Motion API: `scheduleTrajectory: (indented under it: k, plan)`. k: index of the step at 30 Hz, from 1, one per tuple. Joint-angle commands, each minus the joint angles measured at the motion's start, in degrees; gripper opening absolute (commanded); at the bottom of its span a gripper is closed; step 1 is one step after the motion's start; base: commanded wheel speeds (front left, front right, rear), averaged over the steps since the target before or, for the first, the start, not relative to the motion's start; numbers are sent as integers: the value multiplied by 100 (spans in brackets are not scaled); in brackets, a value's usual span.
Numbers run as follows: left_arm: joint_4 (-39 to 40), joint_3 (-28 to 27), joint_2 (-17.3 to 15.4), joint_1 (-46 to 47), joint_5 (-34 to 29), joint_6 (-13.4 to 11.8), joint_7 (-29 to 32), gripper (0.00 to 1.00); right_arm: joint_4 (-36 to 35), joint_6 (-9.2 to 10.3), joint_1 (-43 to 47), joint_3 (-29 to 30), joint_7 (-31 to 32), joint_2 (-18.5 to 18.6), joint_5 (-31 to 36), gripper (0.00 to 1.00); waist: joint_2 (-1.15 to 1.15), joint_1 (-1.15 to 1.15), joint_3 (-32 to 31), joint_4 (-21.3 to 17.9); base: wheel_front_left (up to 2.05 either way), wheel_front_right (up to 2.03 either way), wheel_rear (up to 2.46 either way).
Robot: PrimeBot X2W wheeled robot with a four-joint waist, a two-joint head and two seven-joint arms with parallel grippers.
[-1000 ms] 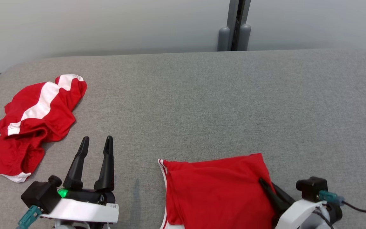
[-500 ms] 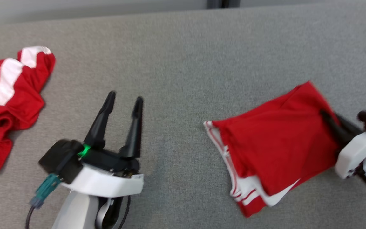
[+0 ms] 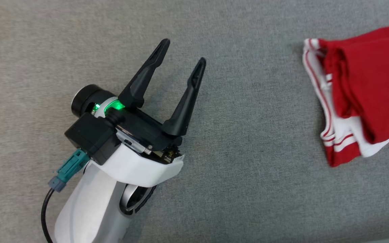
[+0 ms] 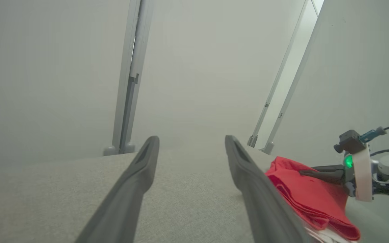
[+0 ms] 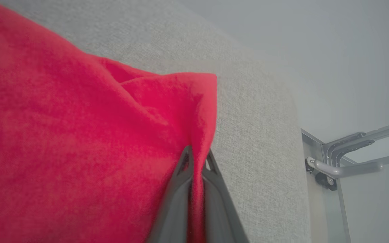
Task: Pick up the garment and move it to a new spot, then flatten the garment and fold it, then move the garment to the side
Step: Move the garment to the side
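Head camera has swung down; the folded red knit garment with white-striped hem (image 3: 366, 84) now sits at the view's right edge on the grey fabric tabletop (image 3: 248, 189). Step looks like the final shift aside. Right gripper (image 5: 196, 158) is pinched tight on a garment corner, fingers low along the cloth. Next it likely needs to lay the corner flat and let go. Left gripper (image 3: 183, 51) is spread wide, empty, angled over the tabletop.

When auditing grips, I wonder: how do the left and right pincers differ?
The left pincer is open and empty; the right pincer is shut on a fold of the red garment. The left pincer stands apart from the garment, over the bare grey surface; the right pincer touches the garment. Both have two long dark fingers.
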State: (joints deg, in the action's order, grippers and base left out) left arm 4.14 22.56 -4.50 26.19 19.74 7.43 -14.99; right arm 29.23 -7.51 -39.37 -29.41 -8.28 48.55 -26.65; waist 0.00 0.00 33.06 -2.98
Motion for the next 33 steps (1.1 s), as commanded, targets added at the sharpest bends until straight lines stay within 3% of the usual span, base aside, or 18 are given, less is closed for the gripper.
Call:
scheduleTrajectory:
  k: [1, 11, 12, 19, 30, 31, 32, 33]
  plan:
    - [46, 39, -39, 158, 37, 7, -22, 100, 76, 4, -148, 95, -48, 96, 19, 0, 0, 0, 321, -183, 0, 0, 0]
    - [164, 390, -60, 738, 155, 7, -22, 100, 438, 4, -500, 470, -61, 728, 231, 0, 0, 0, 775, -150, 0, 0, 0]
    - [204, 414, -31, 816, 202, 8, -22, 100, 603, 4, -579, 678, -91, 937, 446, 0, 0, 0, 882, -64, 0, 0, 0]
    - [235, 426, 9, 811, 228, 8, -22, 100, 1000, 4, -631, 1317, -139, 989, 866, 0, 0, 0, 1015, 87, 0, 0, 0]
    - [266, 388, 40, 820, 224, 8, -22, 100, 1400, 4, -550, 2072, 210, 756, 1594, 0, 0, 0, 1112, 184, 0, 0, 0]
    - [261, 391, 41, 826, 223, 8, -22, 100, 1424, 5, -570, 2168, 214, 731, 1658, 14, 0, 0, 1119, 195, 0, 0, 0]
    - [259, 390, 41, 819, 214, 8, -23, 100, 1432, 4, -586, 2270, 162, 690, 1736, 68, 0, 0, 1116, 206, 0, 0, 0]
    - [258, 351, 53, 770, 215, 8, -22, 100, 1451, 4, -580, 2365, 161, 636, 1782, 100, 0, 0, 1105, 219, 0, 0, 0]
